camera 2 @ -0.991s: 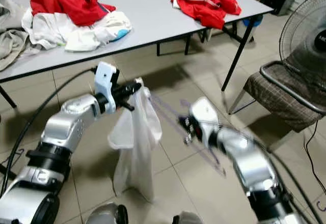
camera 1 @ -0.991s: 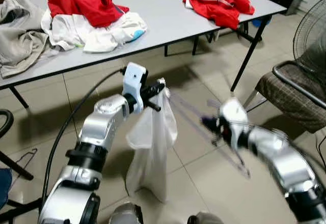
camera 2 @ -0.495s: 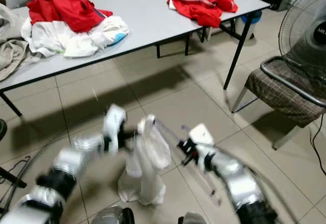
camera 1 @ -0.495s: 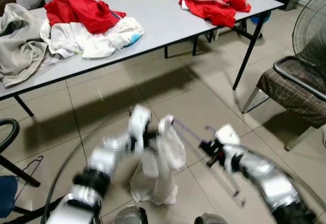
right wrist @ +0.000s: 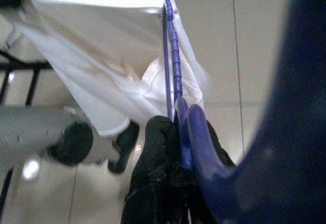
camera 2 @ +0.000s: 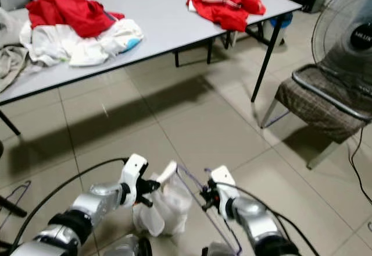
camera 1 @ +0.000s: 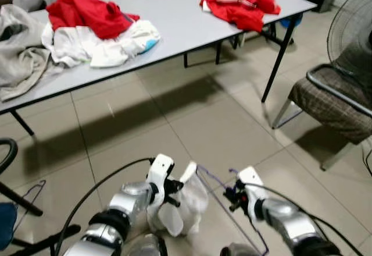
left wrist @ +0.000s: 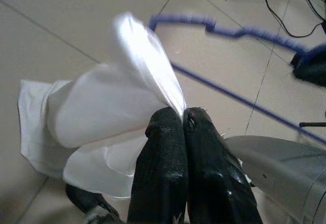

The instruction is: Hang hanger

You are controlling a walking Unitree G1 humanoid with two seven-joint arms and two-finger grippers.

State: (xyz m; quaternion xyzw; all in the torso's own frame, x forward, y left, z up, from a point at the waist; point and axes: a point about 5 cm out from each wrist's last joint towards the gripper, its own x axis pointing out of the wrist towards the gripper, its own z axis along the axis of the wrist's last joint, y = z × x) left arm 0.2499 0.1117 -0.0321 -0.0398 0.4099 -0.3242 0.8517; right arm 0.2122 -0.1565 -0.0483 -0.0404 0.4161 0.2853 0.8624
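While left gripper (left wrist: 182, 119) pinches garment (left wrist: 117, 112), right gripper (right wrist: 175, 127) clamps hanger (right wrist: 172, 56).

Blue wire hanger (camera 1: 232, 209) held low above floor, white garment (camera 1: 180, 206) draped on one end.

The one piece of lettering that shows is on the round black hub of the standing fan (camera 2: 353, 35), at about two o'clock in the right eye view. It is a short pale word, too small and soft to read with any certainty. Nothing legible stands on anything else in the pictures.
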